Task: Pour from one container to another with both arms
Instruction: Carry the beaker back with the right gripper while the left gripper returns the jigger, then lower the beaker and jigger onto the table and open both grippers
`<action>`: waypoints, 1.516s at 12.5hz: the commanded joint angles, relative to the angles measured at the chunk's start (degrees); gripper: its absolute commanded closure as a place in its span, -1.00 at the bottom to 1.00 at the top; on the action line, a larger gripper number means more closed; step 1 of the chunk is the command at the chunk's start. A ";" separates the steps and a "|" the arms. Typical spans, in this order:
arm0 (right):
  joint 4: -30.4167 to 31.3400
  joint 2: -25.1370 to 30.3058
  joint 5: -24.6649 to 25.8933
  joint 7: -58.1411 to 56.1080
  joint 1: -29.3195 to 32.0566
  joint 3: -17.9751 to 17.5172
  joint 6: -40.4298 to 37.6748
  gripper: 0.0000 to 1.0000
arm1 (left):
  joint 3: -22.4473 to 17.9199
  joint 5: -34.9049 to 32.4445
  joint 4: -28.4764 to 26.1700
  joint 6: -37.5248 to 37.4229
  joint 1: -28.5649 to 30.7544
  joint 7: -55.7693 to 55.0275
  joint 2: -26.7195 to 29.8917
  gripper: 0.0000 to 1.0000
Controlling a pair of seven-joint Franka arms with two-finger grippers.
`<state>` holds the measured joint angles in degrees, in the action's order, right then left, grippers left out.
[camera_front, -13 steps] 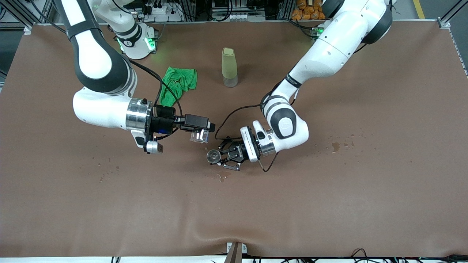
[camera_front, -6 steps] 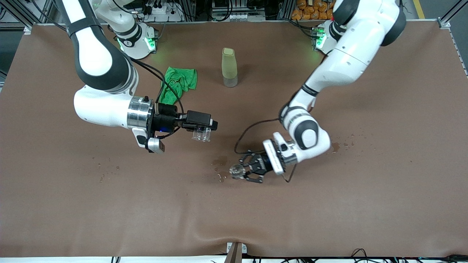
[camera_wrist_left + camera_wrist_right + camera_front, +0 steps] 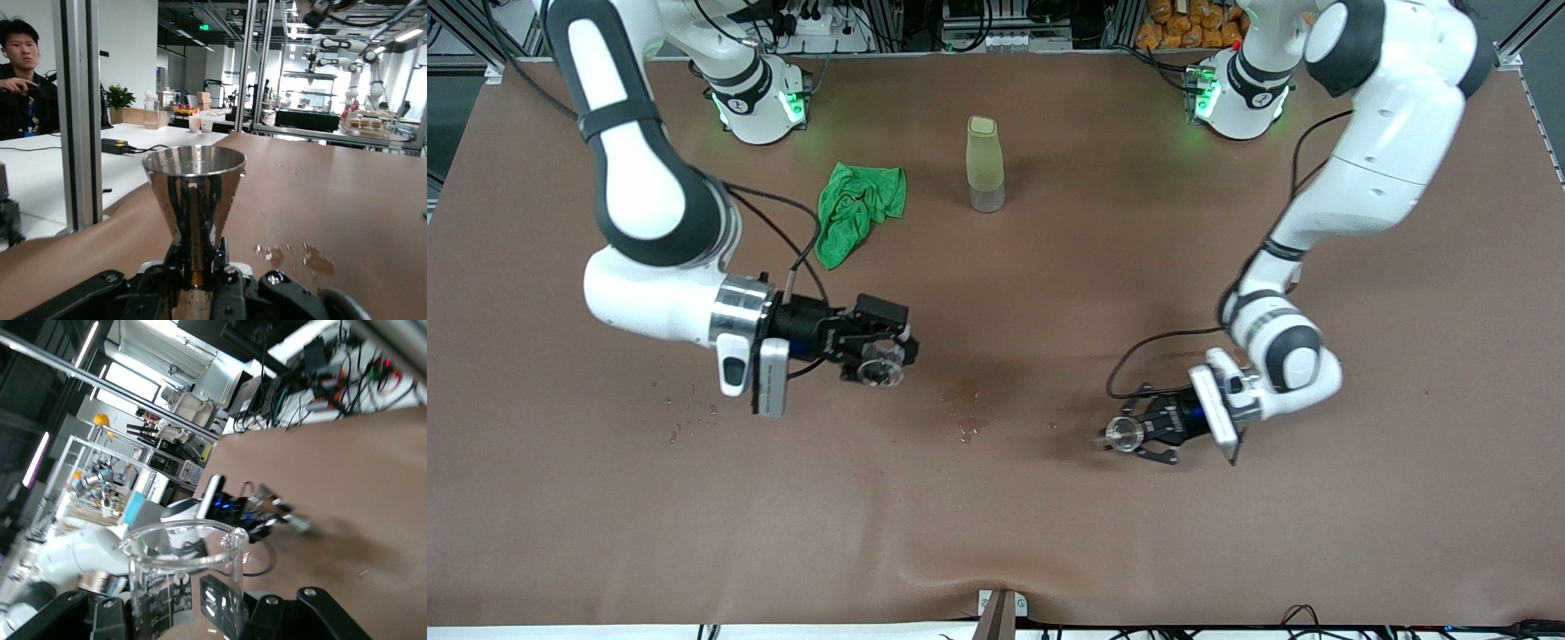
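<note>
From the front view, I see my right gripper [image 3: 882, 363] over the brown surface [image 3: 996, 516], toward the right arm's end. Its jaws are clenched on the small clear glass cup [image 3: 882, 358]. The cup's round mouth faces up at the camera. My left gripper [image 3: 1138, 436] hangs low over the surface, toward the left arm's end. Its jaws are clenched on the shiny steel jigger [image 3: 1123, 434], and I can see the jigger's round rim from above. The two grippers are well apart. Between them, on the surface, are a few small wet spots [image 3: 963, 391]. A tall pale yellow-green bottle [image 3: 984, 164] stands upright, farther from the front camera, about midway between the two arm bases. A crumpled green cloth [image 3: 855, 208] lies beside the bottle, toward the right arm's end.

In the left wrist view, the jigger [image 3: 193, 200] stands upright with its wide mouth on top. The black jaws squeeze its thin waist. Wet spots [image 3: 293, 253] shine on the surface near it.

In the right wrist view, the glass cup [image 3: 183, 577] sits tilted in the black jaws. It has small printed marks on its side. I cannot tell if anything is in it. Farther off I see the left gripper [image 3: 257, 510] with its blue light.
</note>
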<state>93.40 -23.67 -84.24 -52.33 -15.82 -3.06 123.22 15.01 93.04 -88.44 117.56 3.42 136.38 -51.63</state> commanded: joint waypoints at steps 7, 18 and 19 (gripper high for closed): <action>-1.12 -10.07 1.18 -43.08 15.53 -0.55 -13.24 1.00 | 0.55 -28.42 -4.81 -17.97 17.85 3.81 0.13 1.00; -1.99 -24.04 13.04 -76.50 33.38 -0.55 -18.19 1.00 | 0.20 -35.55 -4.81 -19.92 22.42 6.88 -1.89 1.00; -3.48 -26.32 13.05 -79.22 34.70 -0.46 -18.19 1.00 | 0.20 -36.34 -4.81 -19.92 22.86 6.97 -1.89 1.00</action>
<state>93.36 -46.10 -72.64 -127.92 16.18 -2.40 106.04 14.71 58.50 -93.16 98.83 24.82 142.13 -53.39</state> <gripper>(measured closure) 0.855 0.793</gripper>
